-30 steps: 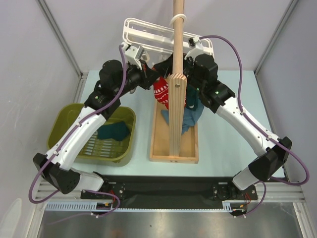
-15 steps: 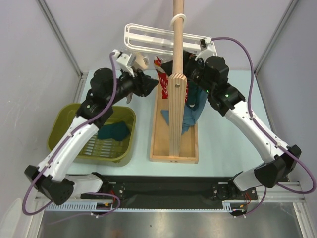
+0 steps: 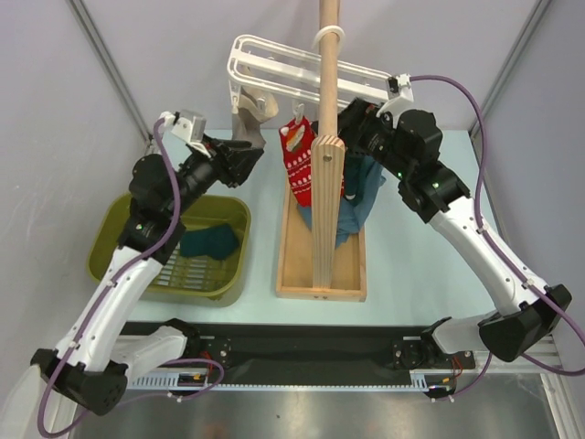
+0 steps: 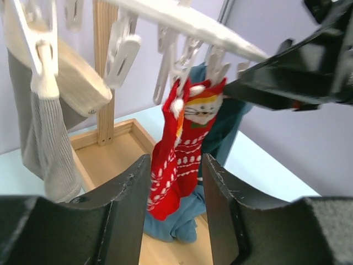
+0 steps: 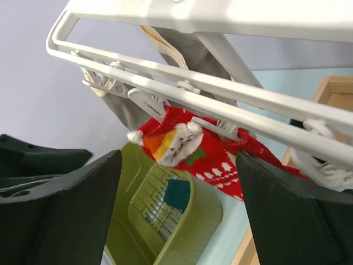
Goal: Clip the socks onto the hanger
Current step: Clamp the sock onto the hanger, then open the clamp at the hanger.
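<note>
Red sock: white print, cat face w/ orange-yellow cap. Hanger white. Grey-beige sock, ribbed. Teal sock, plain, dk. Basket olive. Garment med blue. Stand pale wood.

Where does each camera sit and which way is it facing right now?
Top external: above and behind the robot, looking down on the hanger; both arms show.
Left wrist: beside the hanger, facing the clipped red sock; the open left gripper frames it.
Right wrist: just under the hanger's rails, facing across toward the green basket; open right gripper at both edges.
Shared: both wrist views show the red sock.
</note>
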Robot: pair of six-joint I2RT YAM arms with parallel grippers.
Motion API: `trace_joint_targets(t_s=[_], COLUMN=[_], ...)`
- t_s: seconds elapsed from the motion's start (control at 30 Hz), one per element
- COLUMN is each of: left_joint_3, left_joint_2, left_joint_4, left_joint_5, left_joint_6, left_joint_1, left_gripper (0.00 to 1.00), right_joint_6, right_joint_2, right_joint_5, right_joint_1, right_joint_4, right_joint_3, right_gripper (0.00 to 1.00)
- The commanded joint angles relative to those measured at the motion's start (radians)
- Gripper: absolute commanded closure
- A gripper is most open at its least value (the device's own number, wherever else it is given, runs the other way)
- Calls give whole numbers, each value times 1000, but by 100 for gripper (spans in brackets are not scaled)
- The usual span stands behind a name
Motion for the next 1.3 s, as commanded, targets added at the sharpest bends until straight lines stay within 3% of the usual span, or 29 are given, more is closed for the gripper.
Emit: trace_joint_targets(t_s=[0.0,0.27,0.3,0.4,0.5,0.53,0.77,1.27], left_joint_3=[-61,-121,-121,-104,-98,-95,-66,-6], left_joint_2=[28,76,92,119,142,158,217,300], left_joint_4=[156,391,405,445,489,494,535,601], left_joint_5=[-29,-183,-183,-155,-124,-126,-159,-219], left_joint_6=[-23,12,12,20,24,24,92,116], left_joint_1=[5,5,4,4,4,5,-15,-34], left_gripper=[52,53,54,57,57,56,48,47], right_joint_6=[5,10,11,18,16,15,19,88], right_joint_2=[-39,-51,-49,-56,-57,-56,-28,49], right_joint_5=[-34,-97,-108,-134,-158,-165,-244,-324], right_joint_1=[-10,-10,-10,-10,-10,-10,-12,-5], right_joint_4=[28,42,46,54,61,65,94,170], right_joint_3=[-9,-12,-12,-12,-8,-6,0,25], right_gripper=[12,22,30,39,58,60,68,74])
